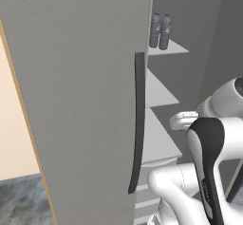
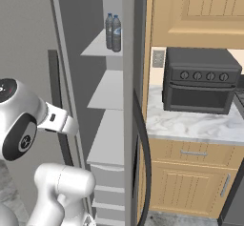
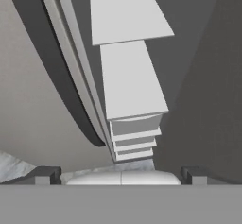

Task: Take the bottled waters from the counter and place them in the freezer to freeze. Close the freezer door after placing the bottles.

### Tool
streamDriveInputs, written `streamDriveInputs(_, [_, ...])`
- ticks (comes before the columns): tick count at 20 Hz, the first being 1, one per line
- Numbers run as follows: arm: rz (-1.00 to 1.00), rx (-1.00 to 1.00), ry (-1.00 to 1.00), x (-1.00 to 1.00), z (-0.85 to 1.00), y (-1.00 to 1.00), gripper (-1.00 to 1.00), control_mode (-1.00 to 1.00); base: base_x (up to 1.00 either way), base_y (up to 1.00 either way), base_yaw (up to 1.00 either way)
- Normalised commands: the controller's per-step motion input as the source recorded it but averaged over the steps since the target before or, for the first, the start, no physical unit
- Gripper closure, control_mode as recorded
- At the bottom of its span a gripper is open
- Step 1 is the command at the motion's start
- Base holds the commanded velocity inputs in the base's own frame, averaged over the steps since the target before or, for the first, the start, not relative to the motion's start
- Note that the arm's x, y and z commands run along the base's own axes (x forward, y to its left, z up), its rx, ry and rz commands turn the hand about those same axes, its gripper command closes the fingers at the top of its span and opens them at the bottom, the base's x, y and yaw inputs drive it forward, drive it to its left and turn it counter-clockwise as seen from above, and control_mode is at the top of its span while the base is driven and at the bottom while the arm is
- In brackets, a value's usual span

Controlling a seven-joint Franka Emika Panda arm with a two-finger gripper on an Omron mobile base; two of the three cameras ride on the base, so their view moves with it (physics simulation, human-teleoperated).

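Observation:
The two bottled waters (image 1: pixel 160 31) (image 2: pixel 113 32) stand upright side by side on an upper shelf (image 1: pixel 171 48) inside the freezer (image 2: pixel 107 91). The freezer door (image 1: pixel 85 100) (image 3: pixel 28 100) is swung wide open, and its long dark bar handle (image 1: pixel 139 124) (image 3: pixel 61 76) faces away to the right. My gripper (image 3: pixel 120 176) is open and holds nothing. Its fingertips (image 3: pixel 47 175) are spread wide apart, and it looks along the lower freezer shelves (image 3: pixel 130 79) and drawers (image 3: pixel 134 140). The counter (image 2: pixel 190 125) lies to the right of the refrigerator.
A black toaster oven (image 2: pixel 200 79) sits on the counter under wooden wall cabinets (image 2: pixel 195 10). The refrigerator's right door (image 2: pixel 128 101) shows edge-on with its curved dark handle (image 2: pixel 144 158). My white arm (image 1: pixel 209 162) (image 2: pixel 28 125) stands close before the open compartment.

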Motion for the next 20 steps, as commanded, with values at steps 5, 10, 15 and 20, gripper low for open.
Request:
streamDriveInputs(5, [0.0,0.0,0.0,0.0,0.0,0.0,-1.0,-1.0,0.0,0.0,0.0])
streamDriveInputs(10, [0.0,0.0,0.0,0.0,0.0,0.0,-1.0,-1.0,0.0,0.0,0.0])
streamDriveInputs(15, [0.0,0.0,-0.01,-0.02,0.0,0.0,-1.0,1.0,-0.13,0.0,0.0])
streamDriveInputs(20, [0.0,0.0,0.0,0.0,0.0,0.0,-1.0,1.0,-0.52,0.0,0.0])
